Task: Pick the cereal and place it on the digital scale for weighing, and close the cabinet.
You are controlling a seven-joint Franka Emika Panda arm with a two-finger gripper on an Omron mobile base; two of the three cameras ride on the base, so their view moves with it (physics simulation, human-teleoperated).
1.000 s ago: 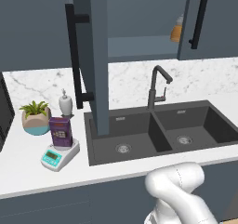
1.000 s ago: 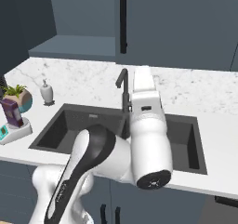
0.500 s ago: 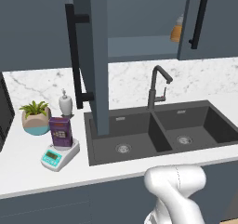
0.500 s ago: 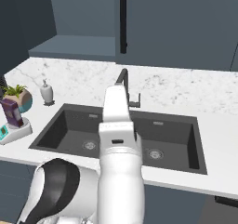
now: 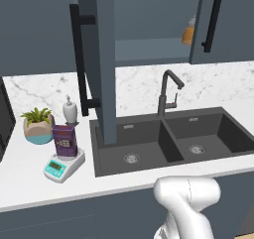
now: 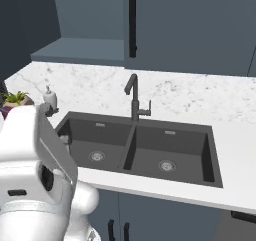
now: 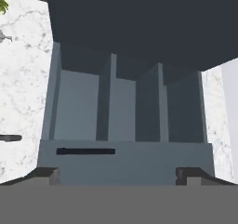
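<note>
The purple cereal point(image 5: 65, 141) stands upright on the small white digital scale point(image 5: 63, 164) at the left of the counter. Above the sink, the dark blue-grey cabinet has its left door point(image 5: 97, 59) swung open towards me, black bar handle point(image 5: 79, 59) outward, and its inner shelf point(image 6: 80, 50) is exposed. The right door point(image 5: 214, 20) is closed. In the hand view my gripper point(image 7: 120, 174) is open, its fingertips point(image 7: 46, 174) far apart with nothing between them, facing blue-grey cabinet panels point(image 7: 121, 111). My arm's white links sit low in front of the counter point(image 5: 188, 198).
An orange bottle point(image 5: 188, 32) stands inside the cabinet at the right. A potted plant point(image 5: 37, 125) and a soap dispenser point(image 5: 70, 110) stand behind the scale. A dark double sink point(image 5: 168, 139) with a black faucet point(image 5: 166, 91) takes up the counter's middle.
In the right base view my arm has swung from upright over the sink down to the lower left, close to the camera. The cereal, the scale and the cabinet doors have not moved.
</note>
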